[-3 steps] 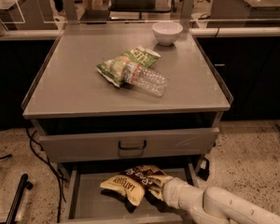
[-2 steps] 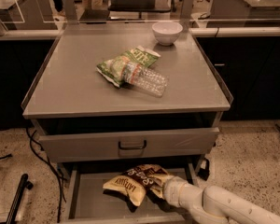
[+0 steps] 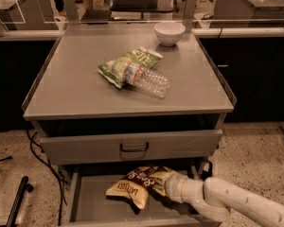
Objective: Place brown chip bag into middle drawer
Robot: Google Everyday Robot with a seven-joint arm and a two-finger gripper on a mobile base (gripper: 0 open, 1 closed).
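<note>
— Grey lab cabinet ahead of you: its flat surface carries a green chip bag, a water bottle lying across that bag's 4 o'clock corner, and a white bowl at 12 o'clock. Below sits a shut drawer front with a black handle.

— Where is the brown chip bag?

— Lower down, in the open middle drawer. The brown chip bag lies crumpled on the grey floor, near its middle. Your gripper, at the end of the white arm entering from 4 o'clock, touches the bag's 3 o'clock end. The jaws are clamped on the bag.

— What could go wrong from here?

— If the jaws still grip the foil as you pull back, I judge the bag would drag toward 4 o'clock, perhaps over the drawer's front lip. Lifting steeply could knock the arm against the drawer front above, as the gap looks tight. The bag's puffed top might also snag when the drawer closes.
</note>
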